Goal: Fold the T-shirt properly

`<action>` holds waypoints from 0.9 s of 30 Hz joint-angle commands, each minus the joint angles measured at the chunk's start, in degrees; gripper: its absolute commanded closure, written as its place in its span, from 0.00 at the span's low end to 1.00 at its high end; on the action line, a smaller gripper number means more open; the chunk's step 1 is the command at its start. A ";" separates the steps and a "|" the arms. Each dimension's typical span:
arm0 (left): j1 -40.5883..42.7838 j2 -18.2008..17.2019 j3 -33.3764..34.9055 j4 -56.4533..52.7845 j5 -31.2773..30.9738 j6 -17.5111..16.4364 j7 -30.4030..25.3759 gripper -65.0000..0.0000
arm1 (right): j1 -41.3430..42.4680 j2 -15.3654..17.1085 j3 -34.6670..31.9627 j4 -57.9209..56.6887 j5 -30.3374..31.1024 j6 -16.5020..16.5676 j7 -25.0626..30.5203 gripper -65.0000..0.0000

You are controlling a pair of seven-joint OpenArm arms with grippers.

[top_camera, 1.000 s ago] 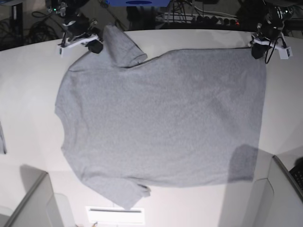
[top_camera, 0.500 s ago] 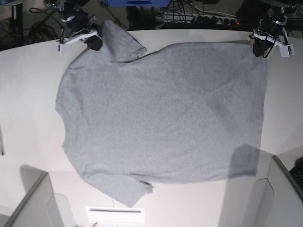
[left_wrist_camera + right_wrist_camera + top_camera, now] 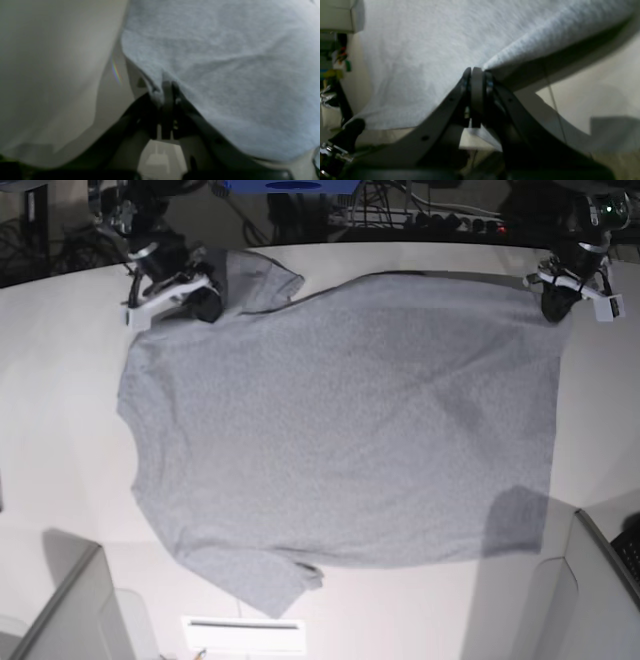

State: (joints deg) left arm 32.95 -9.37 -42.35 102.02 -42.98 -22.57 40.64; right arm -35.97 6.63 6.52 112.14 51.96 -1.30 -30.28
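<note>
T-shirt [image 3: 340, 430] spread flat on white table [image 3: 60, 380], plain side up, we've got left gripper [image 3: 556, 302] clamped on hem corner, right gripper [image 3: 200, 298] clamped on fabric nr far sleeve.

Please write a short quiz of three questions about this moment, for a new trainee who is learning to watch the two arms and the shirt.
1. True or false: both grippers are shut on the T-shirt.
2. Which side of the shirt faces up: A plain, B lettered?
3. In the base view, which gripper holds the edge beside the sleeve?

Key:
1. True: the left gripper and the right gripper each pinch cloth.
2. A.
3. The right gripper.
</note>
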 commanded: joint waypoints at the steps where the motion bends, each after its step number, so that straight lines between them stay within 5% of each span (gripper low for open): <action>1: -0.29 -0.70 -0.33 0.97 -0.05 -0.42 -1.30 1.00 | 0.49 0.18 0.29 1.05 0.56 0.64 -0.27 1.00; 8: -3.28 -0.70 -0.25 1.15 1.00 -0.42 -1.21 1.00 | 6.21 0.27 0.29 1.05 0.56 -4.81 -3.08 1.00; 14: -9.43 -0.79 -0.77 -0.70 1.18 -0.33 7.23 1.00 | 13.06 0.09 0.29 0.52 0.56 -5.16 -8.44 1.00; 18: -11.81 -0.79 -0.42 -1.05 1.53 -0.33 7.49 1.00 | 16.58 0.09 0.29 -1.41 0.56 -7.27 -10.46 1.00; 27: -18.84 -0.44 -0.25 -1.05 14.19 -0.33 7.66 1.00 | 23.00 0.44 0.29 -8.01 0.56 -8.15 -10.55 1.00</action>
State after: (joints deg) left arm 14.35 -8.88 -42.33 100.03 -28.53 -22.72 49.43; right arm -13.23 6.70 6.63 103.35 51.94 -9.67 -41.58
